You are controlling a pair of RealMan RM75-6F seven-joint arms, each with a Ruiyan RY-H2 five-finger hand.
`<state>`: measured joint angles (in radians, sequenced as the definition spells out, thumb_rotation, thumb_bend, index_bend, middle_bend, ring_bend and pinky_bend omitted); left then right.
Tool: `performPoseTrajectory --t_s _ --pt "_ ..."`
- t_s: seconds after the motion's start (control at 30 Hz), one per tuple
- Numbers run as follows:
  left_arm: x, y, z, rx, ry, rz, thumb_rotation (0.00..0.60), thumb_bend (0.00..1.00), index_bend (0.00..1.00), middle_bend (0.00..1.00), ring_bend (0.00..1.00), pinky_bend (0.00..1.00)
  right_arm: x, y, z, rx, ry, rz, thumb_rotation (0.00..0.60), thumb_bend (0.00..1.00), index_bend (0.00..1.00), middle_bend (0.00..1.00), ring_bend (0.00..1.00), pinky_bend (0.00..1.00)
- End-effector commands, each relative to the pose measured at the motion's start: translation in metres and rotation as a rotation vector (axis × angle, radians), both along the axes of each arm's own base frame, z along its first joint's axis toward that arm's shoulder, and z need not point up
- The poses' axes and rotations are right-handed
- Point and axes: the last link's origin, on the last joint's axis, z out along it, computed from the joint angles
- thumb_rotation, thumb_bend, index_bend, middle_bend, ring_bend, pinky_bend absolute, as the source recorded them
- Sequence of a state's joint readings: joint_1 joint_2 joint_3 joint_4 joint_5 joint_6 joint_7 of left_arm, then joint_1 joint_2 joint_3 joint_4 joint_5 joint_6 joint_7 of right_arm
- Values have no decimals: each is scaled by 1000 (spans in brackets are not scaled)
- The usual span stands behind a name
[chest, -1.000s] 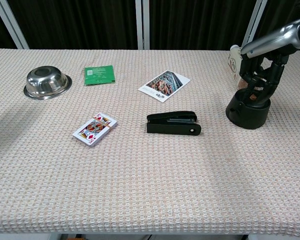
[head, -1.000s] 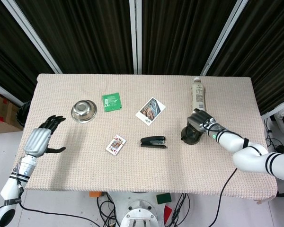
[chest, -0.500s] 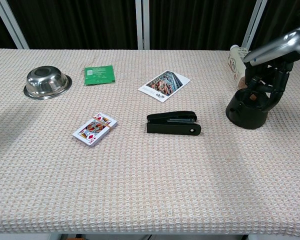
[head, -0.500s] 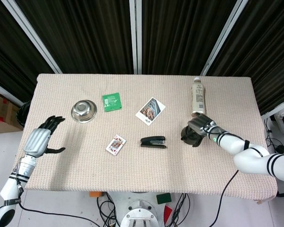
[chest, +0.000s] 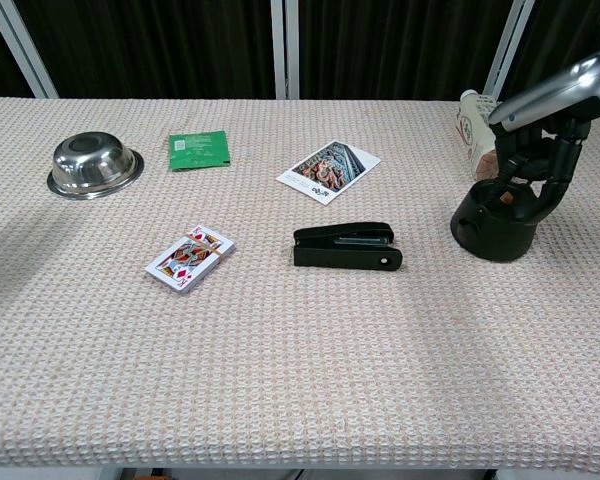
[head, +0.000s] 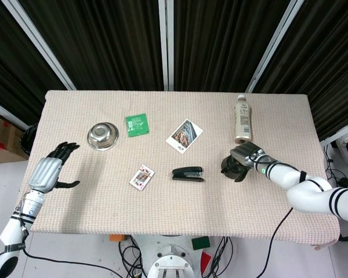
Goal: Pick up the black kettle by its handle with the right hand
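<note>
Kettle (chest: pixel 494 225) sits on the worktop (chest: pixel 300 350) near its right edge, not yet lifted. Right hand (chest: pixel 533 165) hangs over its top with fingers curled down around it; whether they grip the handle cannot be told. Closing and lifting remain. Left hand (head: pixel 48 171) hovers, fingers spread, holding nothing

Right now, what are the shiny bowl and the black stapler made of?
The bowl looks like polished metal, probably steel: it is silvery and mirrors light. The stapler looks like black plastic or painted metal with a dull sheen; its surface alone cannot settle which.
</note>
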<state>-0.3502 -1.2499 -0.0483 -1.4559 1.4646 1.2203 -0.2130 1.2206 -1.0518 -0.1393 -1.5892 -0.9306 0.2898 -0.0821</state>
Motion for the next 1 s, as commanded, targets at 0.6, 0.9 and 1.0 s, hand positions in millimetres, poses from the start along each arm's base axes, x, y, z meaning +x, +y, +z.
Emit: performPoseTrajectory --t_s 0.6,0.9,1.0 --pt "-1 0 -3 -10 -2 3 600 61 118 89 46 236 4 8 8 -123 -128 83 457 25 1000 954 900 220" --pt "-2 -1 -5 -22 1 5 600 61 119 88 46 236 3 14 16 -270 -266 177 455 26 1000 1000 1000 365" --pt "-1 0 -6 -17 -2 3 600 62 118 85 46 236 2 15 19 -293 -297 187 453 38 1000 1000 1000 393"
